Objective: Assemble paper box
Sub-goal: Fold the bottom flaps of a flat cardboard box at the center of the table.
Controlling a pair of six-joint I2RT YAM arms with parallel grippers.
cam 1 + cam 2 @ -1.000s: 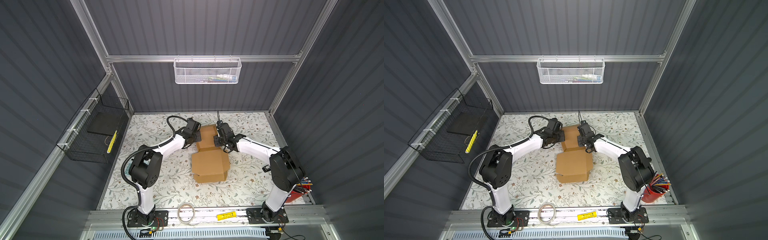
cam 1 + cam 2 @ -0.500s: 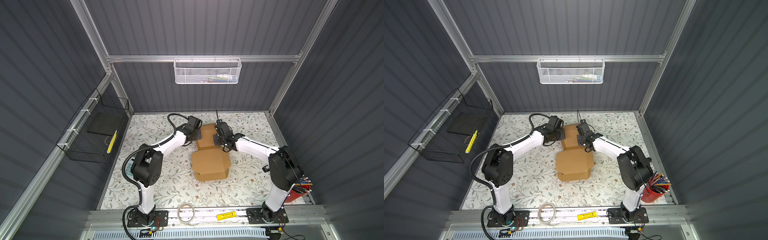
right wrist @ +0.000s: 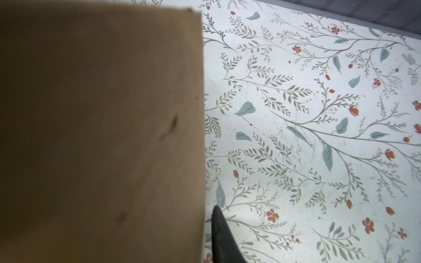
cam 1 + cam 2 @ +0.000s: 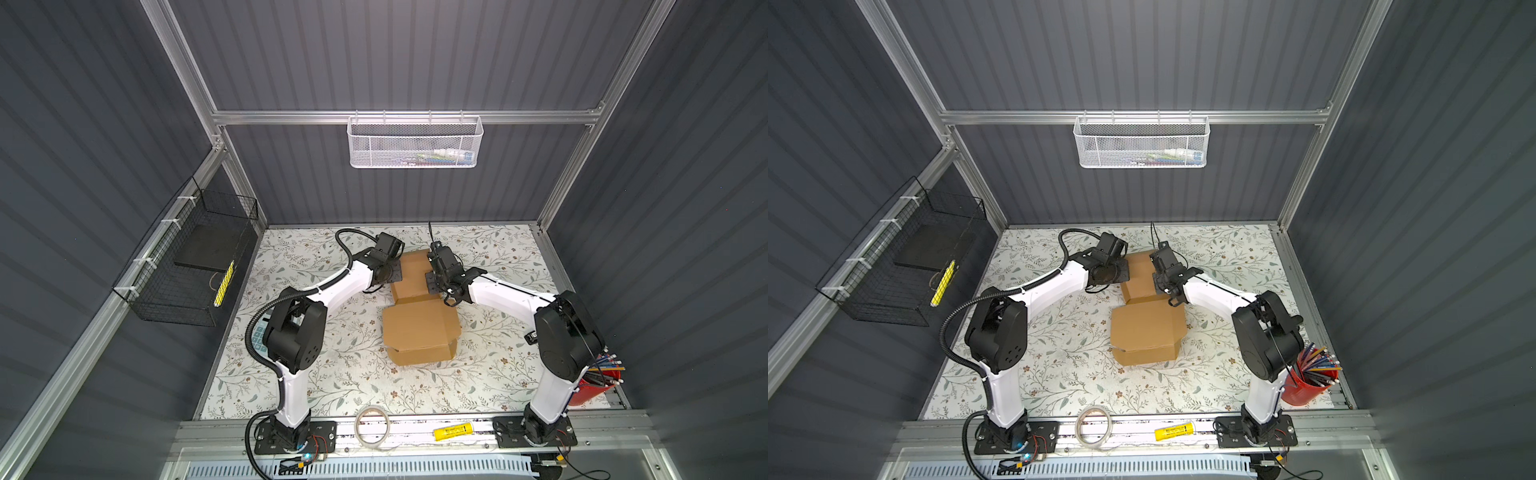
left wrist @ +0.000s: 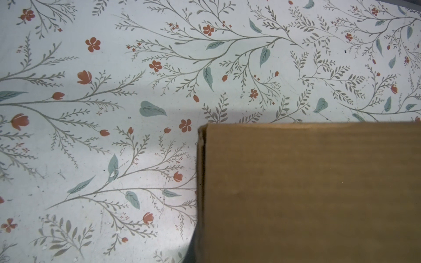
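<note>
Looking at both top views: the plain brown corrugated-cardboard paper box (image 4: 419,328) sits mid-table on the white floral-print tabletop (image 4: 332,374), half folded. The near part is boxed up with its walls raised. A flat far panel (image 4: 411,272) runs toward the back wall and lies between my two arms.

The left gripper (image 4: 394,277) is at that panel's left edge and the right gripper (image 4: 433,282) at its right edge. The left jaws are closed. I can't tell if they pinch cardboard, since the left wrist view gives only the panel's corner and edge over the table.

On the right wrist view I get one black finger (image 3: 222,239) just beside the panel's edge, on the bare-table side. The other finger is hidden behind cardboard, so I can't tell whether that gripper is open, closed or holding.

On the front rail there is a clear tape roll (image 4: 372,426) and a yellow tube (image 4: 454,432). A red cup of pencils (image 4: 598,382) stands by the right arm's base.
</note>
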